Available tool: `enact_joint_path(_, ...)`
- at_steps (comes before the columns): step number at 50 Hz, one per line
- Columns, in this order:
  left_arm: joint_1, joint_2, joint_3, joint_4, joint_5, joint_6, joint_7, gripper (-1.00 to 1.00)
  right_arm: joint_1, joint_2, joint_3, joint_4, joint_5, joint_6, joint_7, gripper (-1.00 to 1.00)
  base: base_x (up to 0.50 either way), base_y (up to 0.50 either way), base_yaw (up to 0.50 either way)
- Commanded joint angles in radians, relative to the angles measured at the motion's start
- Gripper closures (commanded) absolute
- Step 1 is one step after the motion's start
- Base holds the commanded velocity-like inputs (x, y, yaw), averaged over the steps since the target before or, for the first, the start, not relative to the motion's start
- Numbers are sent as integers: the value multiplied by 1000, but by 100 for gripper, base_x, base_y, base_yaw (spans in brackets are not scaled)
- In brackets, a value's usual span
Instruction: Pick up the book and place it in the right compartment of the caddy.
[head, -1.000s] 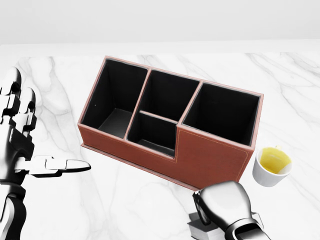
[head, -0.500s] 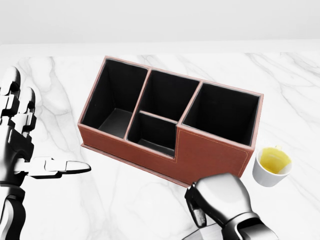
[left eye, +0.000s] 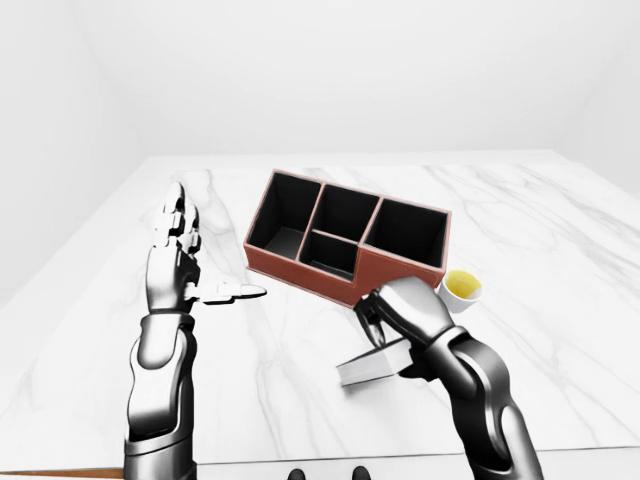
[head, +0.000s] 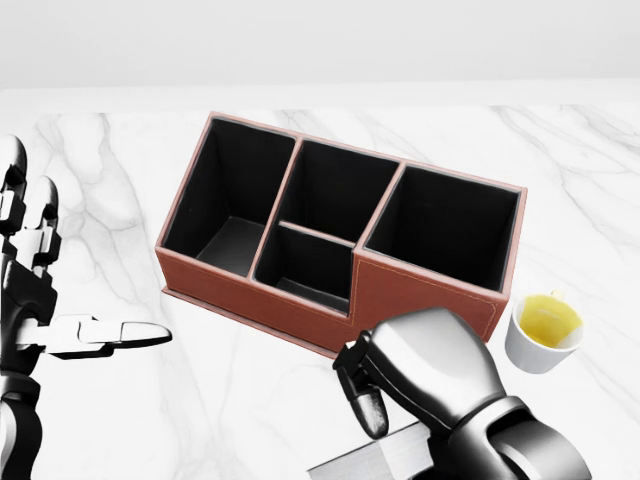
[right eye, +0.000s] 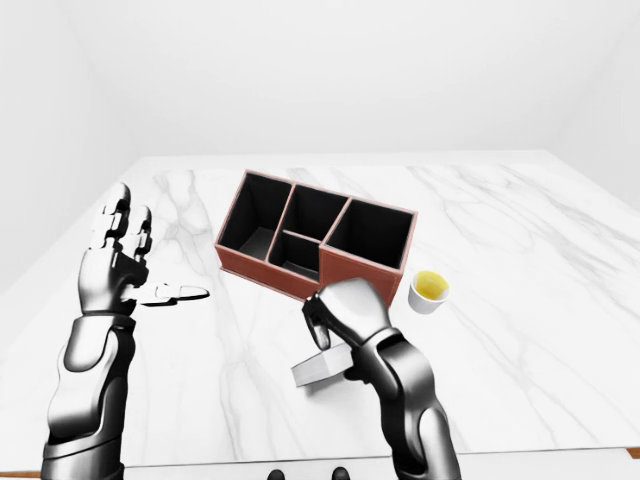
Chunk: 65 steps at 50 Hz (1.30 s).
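Book (left eye: 372, 366) was clamped in your right hand (left eye: 405, 318), tilted just below the caddy (left eye: 347, 237) near its right compartment, while your left hand (left eye: 176, 262) stayed spread, well apart.

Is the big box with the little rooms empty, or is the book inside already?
Empty. All four compartments of the caddy show only dark insides. The book is outside it, gripped in the right hand.

The robot's left hand (left eye: 178, 262) is raised upright at the left of the left-eye view, palm flat, fingers (left eye: 176, 210) spread and pointing up, thumb out sideways. Its right hand (head: 425, 375) is curled, fingers clasped around a book (left eye: 372, 364), forearm angling in from the lower right.
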Motion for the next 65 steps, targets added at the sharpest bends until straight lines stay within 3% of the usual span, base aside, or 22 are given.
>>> enact_joint_path(1,2,5,9,0,-5,0,4,-100,-48,22,-1,-109,51,0,82,100,0,0,0)
enact_joint_path(21,18,5,20,-27,-5,0,-5,-100,-274,42,-30,-194,150,0,85,100,0,0,0)
enact_joint_path(29,18,5,21,-27,-6,0,-8,-100,-413,39,-52,-237,197,0,85,100,0,0,0)
enact_joint_path(48,31,2,25,-46,-8,0,-15,-100,-603,18,-81,-221,237,0,85,100,0,0,0)
enact_joint_path(65,63,-8,33,-102,-14,0,-33,-100,-809,-75,-138,-70,262,0,85,100,0,0,0)
